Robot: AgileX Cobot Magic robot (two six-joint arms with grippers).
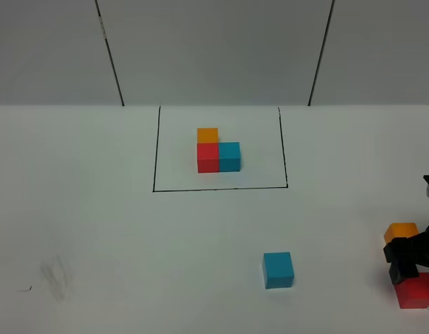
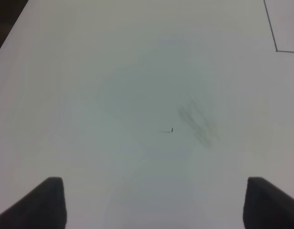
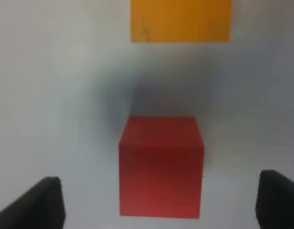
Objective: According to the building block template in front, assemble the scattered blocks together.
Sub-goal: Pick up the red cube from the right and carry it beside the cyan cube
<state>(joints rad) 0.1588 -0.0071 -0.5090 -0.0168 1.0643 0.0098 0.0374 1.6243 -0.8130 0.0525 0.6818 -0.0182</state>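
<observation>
My right gripper hung with its fingers spread wide. The red cube sat between them, touching neither, and the orange cube lay near, just beyond it. My left gripper was spread too, over bare table. The blue cube sat apart, nearer the middle. The template stood farther back inside its black rectangle.

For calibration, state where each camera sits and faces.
Exterior high: above, facing down toward the wall, over template, cyan block; right gripper at edge.
Left wrist: on left arm, facing table; left gripper tips show.
Right wrist: on right arm, facing red block, orange block beyond; fingertips show.
Shared: exterior and right wrist both show those two blocks.
</observation>
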